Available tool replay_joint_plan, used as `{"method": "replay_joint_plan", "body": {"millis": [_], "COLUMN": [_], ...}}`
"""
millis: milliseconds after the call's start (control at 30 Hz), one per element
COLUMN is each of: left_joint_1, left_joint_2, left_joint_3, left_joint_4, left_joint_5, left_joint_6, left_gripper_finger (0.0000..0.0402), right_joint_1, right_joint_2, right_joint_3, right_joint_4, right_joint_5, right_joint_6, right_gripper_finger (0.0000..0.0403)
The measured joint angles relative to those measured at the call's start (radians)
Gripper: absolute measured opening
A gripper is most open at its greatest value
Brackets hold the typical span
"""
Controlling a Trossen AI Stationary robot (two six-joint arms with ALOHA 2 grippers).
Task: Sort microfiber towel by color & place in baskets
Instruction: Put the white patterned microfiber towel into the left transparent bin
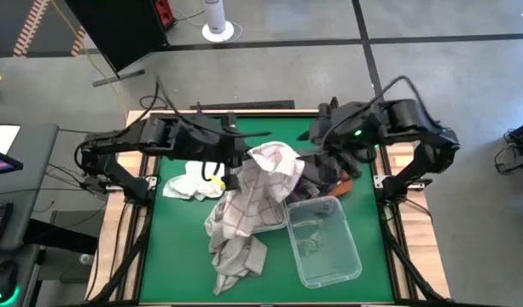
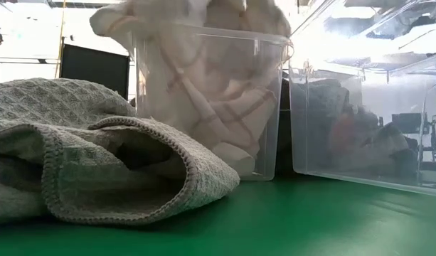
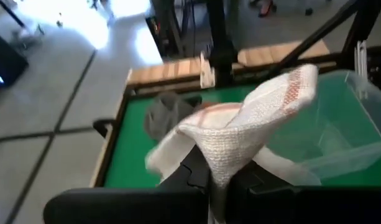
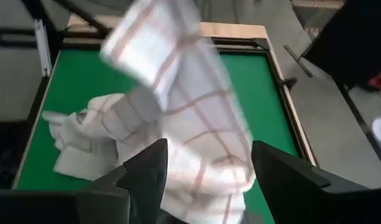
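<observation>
Grey waffle-weave towel (image 2: 97,153) lies crumpled on the green worktop (image 2: 289,220), nearest the low camera; behind it stand two clear baskets, one (image 2: 207,99) heaped with white checked cloth, the other (image 2: 370,107) showing dark cloth through its wall. From above, the left tool (image 1: 237,160) is pressed together, pinching a corner of the white checked towel (image 1: 261,183), which hangs from that tool down into the heaped basket. The right tool (image 4: 209,165) is spread, its fingers (image 4: 146,168) clear of the cloth hanging just ahead of them; nothing is held there. Beyond the left tool lies a small white cloth. The second basket (image 1: 325,240) sits nearer the right tool. Judged step: lowering the checked towel into its basket. Done well, the left tool carries the whole length over the rim before letting go, so no tail drapes outside.
</observation>
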Motion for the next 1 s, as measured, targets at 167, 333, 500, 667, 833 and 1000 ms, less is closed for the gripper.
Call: {"method": "replay_joint_plan", "body": {"millis": [167,333,500,667,833,1000], "left_joint_1": [0.000,0.001,0.023,0.049,0.066,0.072], "left_joint_2": [-0.009,-0.014,-0.013,-0.011,0.040,0.121], "left_joint_3": [-0.127,-0.261,-0.423,-0.527,-0.535,-0.523], "left_joint_4": [-0.014,-0.040,0.022,0.091,0.096,0.110], "left_joint_5": [-0.015,-0.017,0.019,0.042,0.047,0.088], "left_joint_6": [-0.106,-0.236,-0.314,-0.365,-0.371,-0.353], "left_gripper_finger": [0.0011,0.0011,0.0011,0.0011,0.0011,0.0011], "right_joint_1": [0.006,0.047,0.121,0.157,0.155,0.143], "right_joint_2": [-0.032,-0.100,-0.167,-0.202,-0.192,-0.180], "right_joint_3": [0.045,0.022,-0.085,-0.187,-0.260,-0.310], "right_joint_4": [-0.135,-0.241,-0.213,-0.199,-0.189,-0.128], "right_joint_5": [0.101,0.267,0.346,0.371,0.373,0.372], "right_joint_6": [0.103,0.221,0.298,0.373,0.383,0.328], "right_gripper_finger": [0.0263,0.0263,0.0263,0.0263,0.0263,0.0263]}}
